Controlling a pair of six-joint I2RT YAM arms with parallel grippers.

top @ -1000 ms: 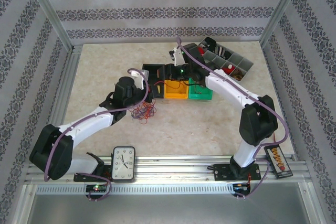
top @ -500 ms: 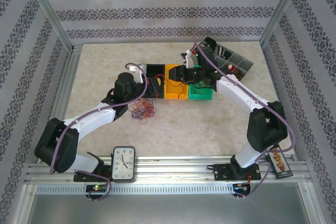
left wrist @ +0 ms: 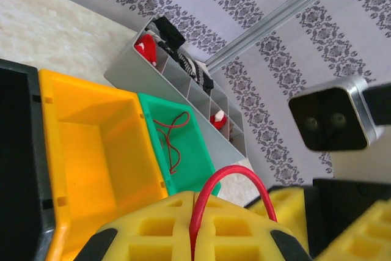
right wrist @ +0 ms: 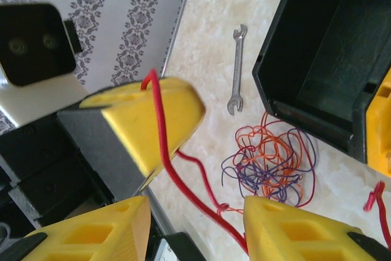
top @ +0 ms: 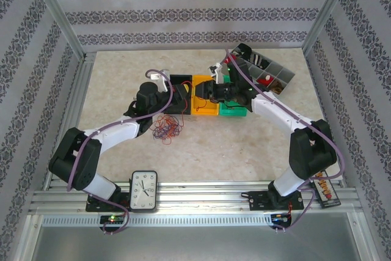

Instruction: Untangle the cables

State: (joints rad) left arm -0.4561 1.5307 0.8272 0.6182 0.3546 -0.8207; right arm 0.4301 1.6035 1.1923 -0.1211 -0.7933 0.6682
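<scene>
Looking down, the top view sets the cables (top: 166,128) at seven o'clock from the black bin (top: 182,81). The left wrist view has the left gripper (left wrist: 194,224) clamping a red cable (left wrist: 247,178), with another red wire (left wrist: 172,142) lying in the green bin (left wrist: 198,163). The right wrist view shows the right gripper (right wrist: 195,212) gaping and empty, with a wrench (right wrist: 235,87) at eleven o'clock from the cables.
</scene>
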